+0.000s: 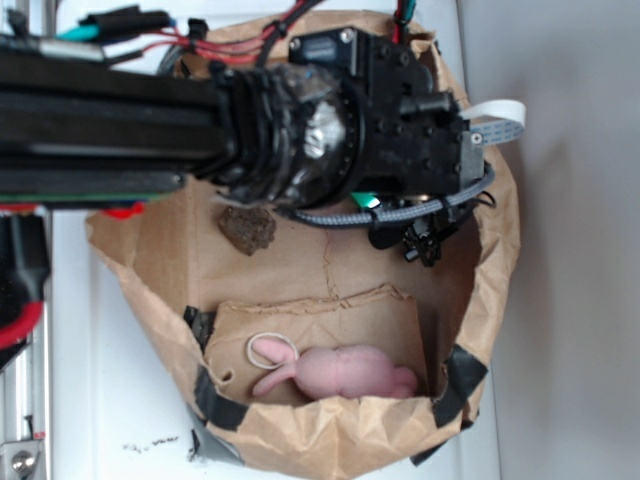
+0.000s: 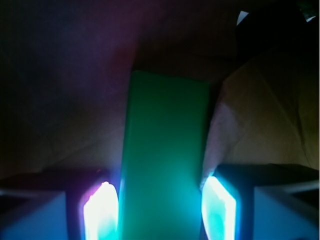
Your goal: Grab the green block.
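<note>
**A:** Green block [image 2: 165,160] sits dead centre between the fingers in the wrist view. One glowing pad [image 2: 100,212] on its left edge, the other on its right. Long axis runs straight away from the camera.

**B:** Jaws closed on it?

**A:** Pads look close to both long edges, little gap I can make out. I read it as open astride the block's narrow width, not yet pinching. Glare off the pads is heavy, so contact is a judgement, not certain.

**B:** Outside view?

**A:** Block is nearly all hidden under the gripper [image 1: 420,235]. Only a sliver of green [image 1: 366,200] shows below the wrist housing. Gripper is down inside the paper bag [image 1: 490,290], near the bag's upper right wall.

**B:** Why that approach?

**A:** Bag is laid open like a bowl, so the arm [image 1: 110,120] reaches in over the rim from the left. Narrow faces are probably the only span the fingers fit, hence the lengthwise alignment.

**B:** Clutter?

**A:** Brown rock [image 1: 247,228] lies left of the gripper, apart from it. Pink bunny [image 1: 340,373] lies at the bag's lower wall, well clear. Rubber band [image 1: 272,350] touches the bunny's ear end. Neither is in the way.

**B:** Risk?

**A:** Smooth faces, so slip if the squeeze is light. Bag wall is close to the right finger; could snag on lifting.
</note>
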`<state>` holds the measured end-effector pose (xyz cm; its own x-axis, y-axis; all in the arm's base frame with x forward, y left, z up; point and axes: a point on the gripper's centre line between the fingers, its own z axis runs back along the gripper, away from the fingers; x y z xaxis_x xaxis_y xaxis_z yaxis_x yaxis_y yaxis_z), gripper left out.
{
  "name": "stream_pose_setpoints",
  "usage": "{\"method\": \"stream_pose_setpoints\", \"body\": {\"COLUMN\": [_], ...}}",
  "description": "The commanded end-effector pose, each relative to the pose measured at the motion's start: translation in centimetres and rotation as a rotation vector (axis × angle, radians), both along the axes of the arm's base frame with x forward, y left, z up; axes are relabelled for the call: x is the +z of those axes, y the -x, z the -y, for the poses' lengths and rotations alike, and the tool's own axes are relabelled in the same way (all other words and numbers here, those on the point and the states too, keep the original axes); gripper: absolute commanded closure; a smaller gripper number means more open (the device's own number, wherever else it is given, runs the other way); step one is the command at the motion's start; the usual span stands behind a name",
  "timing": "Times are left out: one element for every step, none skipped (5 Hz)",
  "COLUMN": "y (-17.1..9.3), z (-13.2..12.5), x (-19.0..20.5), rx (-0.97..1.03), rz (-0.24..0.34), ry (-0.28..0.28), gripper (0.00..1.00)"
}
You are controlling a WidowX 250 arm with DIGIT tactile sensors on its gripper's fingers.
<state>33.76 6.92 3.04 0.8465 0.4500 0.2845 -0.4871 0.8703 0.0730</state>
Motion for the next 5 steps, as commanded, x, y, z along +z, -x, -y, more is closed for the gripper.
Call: {"method": "stream_pose_setpoints", "body": {"y": [1.5,2.1,2.7,3.6,4.7], "z": [0.0,1.0,1.8,2.3,3.5], "x": [4.3,7.1,10.2,13.0,15.2], "rx": [-0.093,-0.142,-0.198,-0.247,-0.297], "rz": [0.022,0.045,0.053,0.062,0.066], "ry": [0.054,0.054,0.041,0.067,0.076], "gripper": [1.00,1.00,1.00,1.00,1.00]}}
